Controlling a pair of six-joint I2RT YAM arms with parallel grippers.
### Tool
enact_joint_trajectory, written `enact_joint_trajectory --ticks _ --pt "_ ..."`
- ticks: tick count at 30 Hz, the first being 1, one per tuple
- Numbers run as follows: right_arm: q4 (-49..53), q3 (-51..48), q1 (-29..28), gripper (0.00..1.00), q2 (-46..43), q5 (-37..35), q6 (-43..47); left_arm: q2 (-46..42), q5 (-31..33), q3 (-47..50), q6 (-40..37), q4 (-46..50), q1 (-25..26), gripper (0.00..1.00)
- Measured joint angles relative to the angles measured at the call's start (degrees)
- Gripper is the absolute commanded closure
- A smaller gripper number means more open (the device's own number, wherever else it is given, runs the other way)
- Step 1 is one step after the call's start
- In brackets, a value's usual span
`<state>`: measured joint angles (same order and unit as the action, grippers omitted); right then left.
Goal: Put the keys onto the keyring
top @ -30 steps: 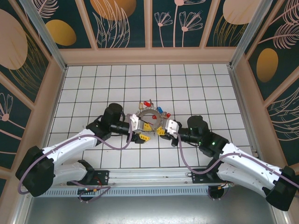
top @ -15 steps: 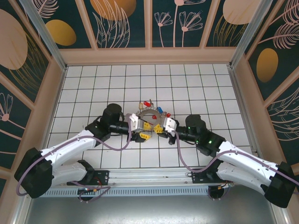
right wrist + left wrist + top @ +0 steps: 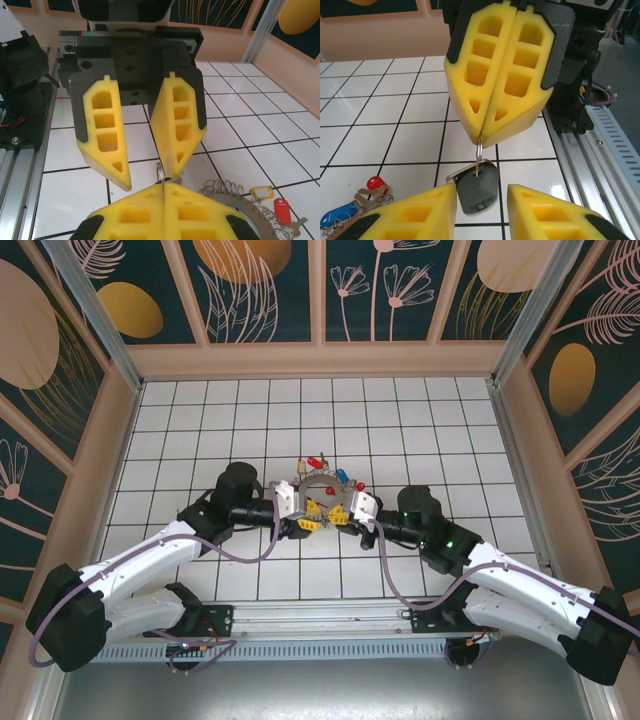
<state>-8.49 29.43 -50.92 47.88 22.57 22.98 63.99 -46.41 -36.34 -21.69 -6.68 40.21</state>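
White tiled tabletop, top view: I log the keyring (image 3: 322,481) at centre with red and blue keys (image 3: 342,477) from its 12 to 2 o'clock, the left gripper (image 3: 306,519) at its 7 and the right gripper (image 3: 343,517) at its 5. Left wrist view: my left gripper's jaws stand wide apart, gripping nothing, on either side of the black-headed key (image 3: 477,189), which is threaded on a small split ring (image 3: 479,149) at 12 o'clock. Right wrist view: the right gripper's jaws are pressed together on that split ring, and the keyring lies at 4 o'clock.
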Motion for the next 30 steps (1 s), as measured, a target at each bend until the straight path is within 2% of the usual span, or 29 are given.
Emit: enact_joint_trajectory --ticks 11,22,30 --pt "-1.53 -0.02 -0.09 1.0 0.96 0.0 0.02 0.13 -0.15 -0.11 0.85 -0.44 0.0 0.71" --pt "-1.68 -0.31 -0.09 1.0 1.2 0.0 0.0 -0.85 0.85 -0.11 0.98 -0.79 0.0 0.82" --pt "-2.08 -0.35 -0.09 1.0 1.31 0.02 -0.83 -1.31 0.85 -0.11 1.01 -0.81 0.0 0.81"
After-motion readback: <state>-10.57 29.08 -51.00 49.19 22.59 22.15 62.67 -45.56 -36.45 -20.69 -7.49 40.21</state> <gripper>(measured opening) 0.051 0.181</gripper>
